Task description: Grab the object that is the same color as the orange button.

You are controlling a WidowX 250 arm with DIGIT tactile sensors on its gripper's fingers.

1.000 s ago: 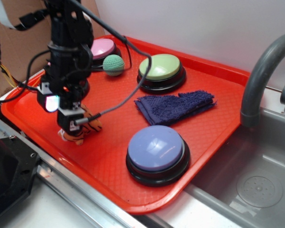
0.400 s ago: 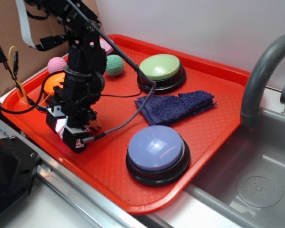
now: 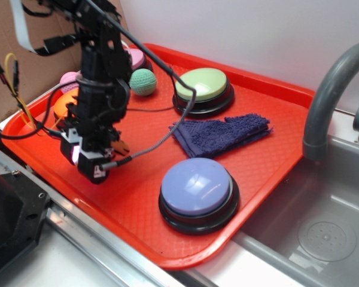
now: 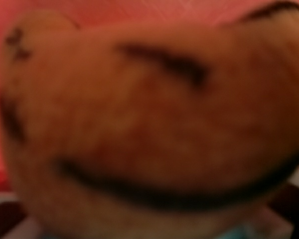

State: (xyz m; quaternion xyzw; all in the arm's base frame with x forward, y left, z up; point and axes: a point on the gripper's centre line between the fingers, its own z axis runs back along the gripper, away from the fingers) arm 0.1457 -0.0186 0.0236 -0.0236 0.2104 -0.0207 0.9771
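The object, a small orange plush tiger with black stripes [image 4: 149, 124], fills the wrist view as a blur. In the exterior view only a scrap of the tiger [image 3: 121, 146] shows beside my gripper [image 3: 106, 156], which is low over the front left of the red tray [image 3: 137, 200]. The fingers are hidden by the arm and the toy. The gripper seems shut on the tiger and holds it just off the tray. Behind the arm the orange button [image 3: 64, 103] is partly hidden.
A pink ball [image 3: 69, 79], a pink button [image 3: 135, 58] and a green ball [image 3: 143, 82] sit at the tray's back left. A green button [image 3: 202, 85], a blue cloth [image 3: 221, 133] and a lilac button [image 3: 196, 186] lie to the right. A sink [image 3: 323, 233] and faucet [image 3: 326, 89] stand further right.
The arm dropped onto the tiger from above, then rose slightly. The scrap of tiger beside the gripper has moved up with it.
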